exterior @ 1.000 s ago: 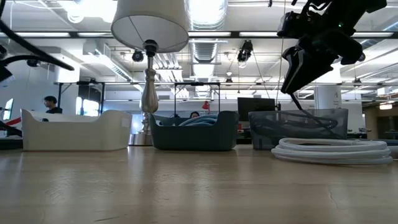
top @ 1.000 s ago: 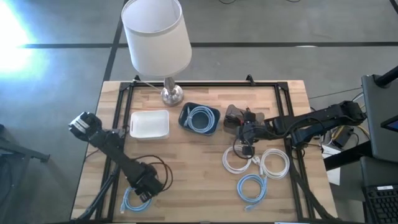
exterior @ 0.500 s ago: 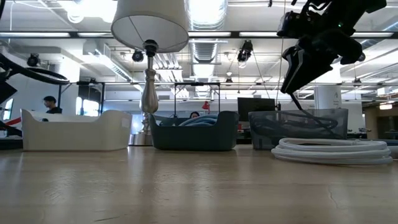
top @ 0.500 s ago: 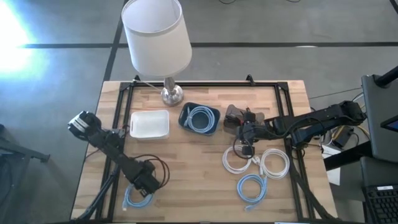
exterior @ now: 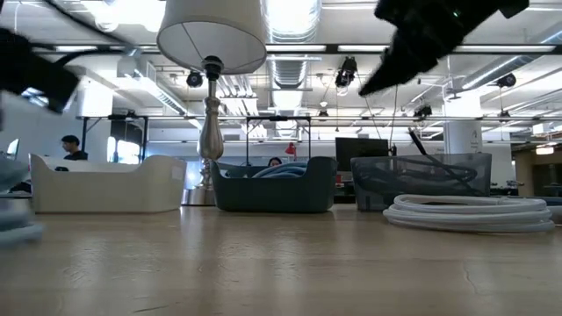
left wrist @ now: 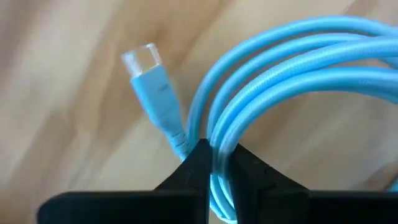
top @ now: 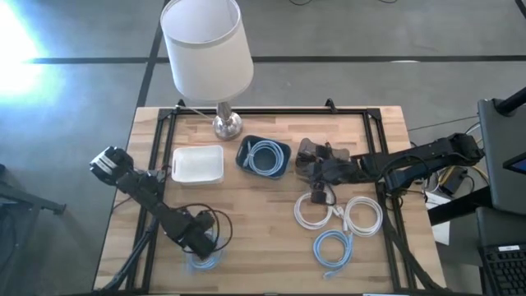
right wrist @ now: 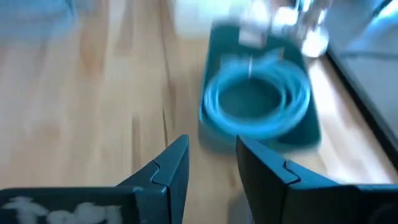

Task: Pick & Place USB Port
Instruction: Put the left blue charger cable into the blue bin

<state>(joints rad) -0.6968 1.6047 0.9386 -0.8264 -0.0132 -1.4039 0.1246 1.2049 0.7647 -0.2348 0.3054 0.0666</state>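
The left gripper is down near the front left corner of the table, and its fingers are pinched closed on a coil of light blue cable; in the left wrist view the strands run between the two dark tips, and the cable's plug with a clear end sticks out to one side just above the wood. From above, the same blue cable shows just beneath and in front of the gripper. The right gripper is above the middle of the table toward the right side, just beside the dark mesh tray and near the dark blue tray. Its fingers stand a little apart with nothing between them, and in the right wrist view the blue tray with a coiled blue cable inside lies ahead of them. A white tray sits toward the back left, near the lamp at the back edge. Two white cable coils lie toward the front right, and another blue coil lies near the front edge just in front of them. In the low view a person shows far off in the room behind the table.
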